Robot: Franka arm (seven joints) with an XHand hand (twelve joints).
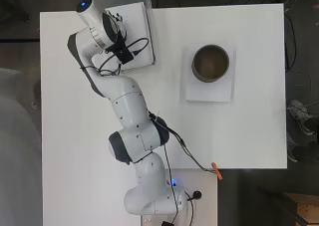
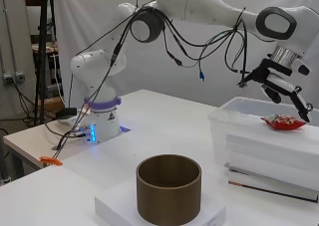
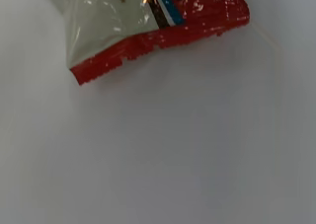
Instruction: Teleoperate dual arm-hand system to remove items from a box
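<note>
Red snack packet (image 2: 284,122) lies inside the clear plastic box (image 2: 239,131), on the pale surface within it, directly below my fingertips and apart from them. My hand (image 2: 279,84) hangs above the box with its fingers (image 2: 300,100) spread and nearly straight, pointing down toward the packet; they hold nothing and touch nothing. In the wrist view the packet (image 3: 158,26) shows a crimped red seal along one end and a shiny silver-grey face beside it, with the rest cut off by the edge of the view; the surface around it is plain and pale. In the overhead view my arm covers most of the box (image 1: 144,42), so the packet is hidden there and only the box's rim and one side show past my wrist. Well away from my fingers, across the white table (image 1: 239,136), an open brown cylinder (image 2: 169,187) stands upright on a white sheet (image 1: 209,89). In the side view the box rests on the white table.
</note>
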